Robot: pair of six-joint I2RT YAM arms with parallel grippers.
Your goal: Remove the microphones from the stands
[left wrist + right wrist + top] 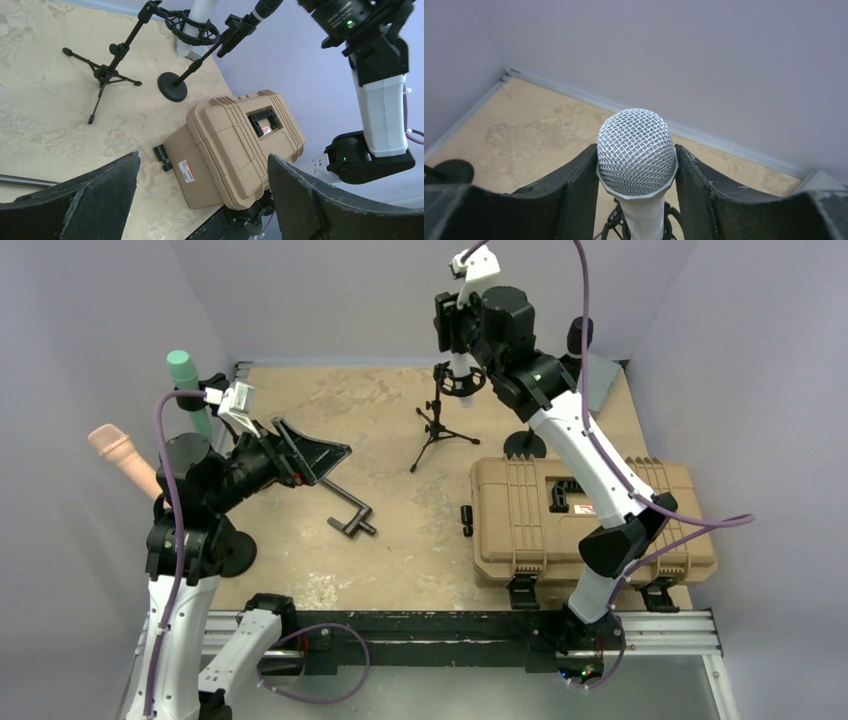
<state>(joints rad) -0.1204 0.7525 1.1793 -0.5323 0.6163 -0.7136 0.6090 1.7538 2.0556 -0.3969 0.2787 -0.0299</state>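
Up at the far side of the table (380,400), my right gripper (636,170) has narrowed around the microphone (636,150). Both fingers (574,195) sit against the rim of its mesh head, so I judge this a grip and not a mere straddle. The grasp looks made, but the lift does not: the white body runs down through the black shock mount (192,27) on the tripod stand (437,430), so the microphone is not yet out and the pulling free is still under way. My left gripper (203,159) hangs wide and empty over the left half of the table, well apart from the stand.

The tabletop is worn, mottled tan board, boxed in by plain lavender walls (674,50). A tan hard case (590,510) lies on its right half (latches facing my bases). A second stand with a round base (172,86) leans just beside the tripod.
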